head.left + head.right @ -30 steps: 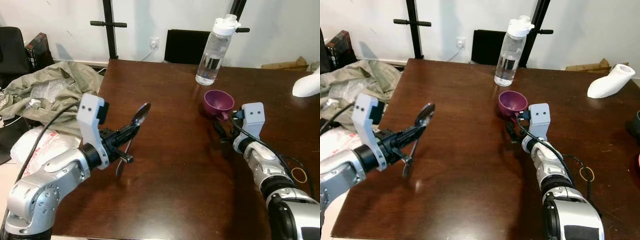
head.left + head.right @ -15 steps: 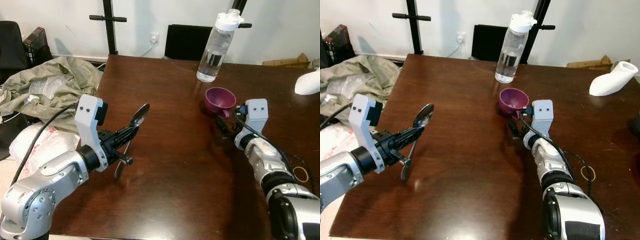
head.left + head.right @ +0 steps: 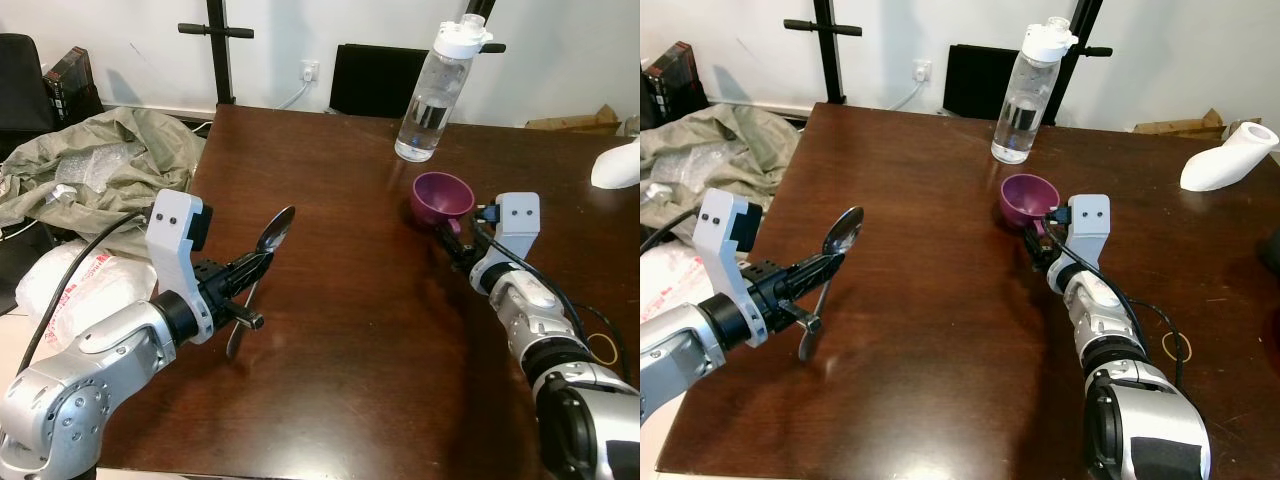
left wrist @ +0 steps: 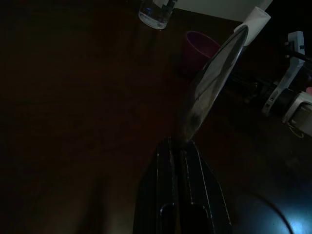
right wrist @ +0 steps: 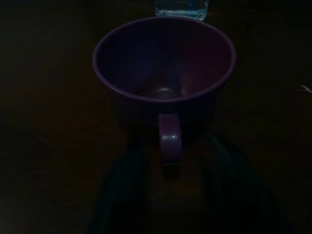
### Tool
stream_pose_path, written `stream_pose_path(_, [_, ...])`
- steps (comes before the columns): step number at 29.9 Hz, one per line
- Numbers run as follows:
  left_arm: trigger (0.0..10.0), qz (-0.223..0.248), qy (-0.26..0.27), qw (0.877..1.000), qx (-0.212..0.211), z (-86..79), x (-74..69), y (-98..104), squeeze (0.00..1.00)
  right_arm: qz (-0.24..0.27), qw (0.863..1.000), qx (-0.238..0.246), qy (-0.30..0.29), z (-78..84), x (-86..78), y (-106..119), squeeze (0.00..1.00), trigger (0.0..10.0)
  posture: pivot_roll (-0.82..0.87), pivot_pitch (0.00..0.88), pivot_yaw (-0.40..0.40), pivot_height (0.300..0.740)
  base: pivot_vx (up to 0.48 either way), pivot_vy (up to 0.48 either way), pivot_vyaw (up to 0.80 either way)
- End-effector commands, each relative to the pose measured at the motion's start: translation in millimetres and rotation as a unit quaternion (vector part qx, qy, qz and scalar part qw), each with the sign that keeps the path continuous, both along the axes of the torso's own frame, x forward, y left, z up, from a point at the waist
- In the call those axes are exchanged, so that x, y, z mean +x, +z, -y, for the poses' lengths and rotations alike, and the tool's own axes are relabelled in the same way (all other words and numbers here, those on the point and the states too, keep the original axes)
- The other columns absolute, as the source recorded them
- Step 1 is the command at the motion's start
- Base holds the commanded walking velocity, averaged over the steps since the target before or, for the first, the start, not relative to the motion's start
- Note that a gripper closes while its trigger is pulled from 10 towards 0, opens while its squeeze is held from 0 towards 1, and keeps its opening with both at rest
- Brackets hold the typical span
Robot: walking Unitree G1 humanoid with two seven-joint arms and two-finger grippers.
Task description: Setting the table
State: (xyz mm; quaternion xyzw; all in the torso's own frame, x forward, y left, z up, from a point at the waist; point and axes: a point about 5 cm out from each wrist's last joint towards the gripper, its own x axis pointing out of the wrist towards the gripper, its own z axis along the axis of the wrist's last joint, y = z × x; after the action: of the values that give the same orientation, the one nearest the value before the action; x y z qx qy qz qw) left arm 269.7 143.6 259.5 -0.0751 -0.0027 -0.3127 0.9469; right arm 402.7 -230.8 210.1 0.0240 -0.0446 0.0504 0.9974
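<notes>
**Ana:** Since a second ago the right gripper (image 3: 1038,243) has crept closer to the purple cup (image 3: 443,195); its wrist view now has the cup handle (image 5: 169,135) sitting between two spread fingers, nothing gripped yet.

**Ben:** And the left gripper (image 3: 247,268)?

**Ana:** Barely changed. Its fingers are clamped on the neck of a spoon (image 3: 273,231), bowl tilted up and forward, held above the table (image 3: 340,380) on the robot's left side.

**Ben:** What worries you?

**Ana:** The handle is narrow. If the fingers close off-centre, they could push the cup instead of catching it, sliding it toward the water bottle (image 3: 434,88) standing just behind.

**Ben:** And the spoon?

**Ana:** It's pinched at one thin point, so I'd guess it could pivot or slip if the arm swings quickly. The rubber band (image 3: 599,349) near the right arm looks harmless.
</notes>
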Motion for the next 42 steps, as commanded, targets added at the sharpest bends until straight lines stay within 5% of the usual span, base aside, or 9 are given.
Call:
stream_pose_path(1, [10.0, 0.000, -0.007, 1.000, -0.001, 1.8, -4.9, -0.1, 0.00, -0.015, 1.000, 0.012, -0.002, 2.6, -1.1, -5.5, 0.00, 0.0, 0.37, 0.279, 0.022, 0.740, 0.000, 0.000, 0.00])
stream_pose_path(24, [10.0, -0.004, -0.007, 1.000, -0.008, 6.7, -1.3, -4.2, 0.00, 0.047, 0.997, 0.031, 0.043, -4.7, 0.5, 14.4, 0.00, 0.0, 0.32, 0.259, 0.015, 0.740, 0.000, 0.000, 0.00])
stream_pose_path(26, [10.0, -0.004, -0.007, 1.000, -0.008, 7.7, -1.2, -5.1, 0.00, 0.061, 0.996, 0.028, 0.054, -7.7, 0.6, 18.7, 0.00, 0.8, 0.32, 0.258, 0.015, 0.740, 0.000, 0.000, 0.00])
stream_pose_path(27, [10.0, -0.004, -0.008, 1.000, -0.007, 9.1, -0.9, -6.2, 0.00, 0.078, 0.994, 0.024, 0.067, -11.3, 0.6, 23.9, 0.00, 10.0, 0.31, 0.252, 0.016, 0.740, 0.000, 0.000, 0.00])
stream_pose_path(32, [10.0, -0.005, 0.005, 1.000, 0.018, 11.2, -3.5, -10.8, 0.00, 0.154, 0.984, 0.009, 0.094, -23.9, -8.8, 39.6, 0.00, 10.0, 0.27, 0.235, 0.028, 0.740, 0.000, 0.000, 0.00])
stream_pose_path(34, [10.0, -0.005, 0.028, 0.998, 0.050, 9.7, -6.4, -13.5, 0.00, 0.181, 0.980, 0.011, 0.076, -27.4, -25.9, 37.5, 0.00, 10.0, 0.25, 0.224, 0.040, 0.740, 0.000, 0.000, 0.00])
stream_pose_path(40, [10.0, -0.007, 0.053, 0.995, 0.080, 7.3, -6.6, -16.9, 0.00, 0.185, 0.981, 0.014, 0.051, -33.2, -46.1, 27.9, 0.00, 10.0, 0.24, 0.219, 0.046, 0.740, 0.000, 0.000, 0.00])
stream_pose_path(42, [10.0, 0.011, 0.080, 0.993, 0.090, 6.7, -1.4, -18.0, 0.00, 0.174, 0.985, 0.018, -0.001, -38.4, -69.5, 12.2, 0.00, 10.0, 0.19, 0.200, 0.065, 0.740, 0.000, 0.000, 0.00])
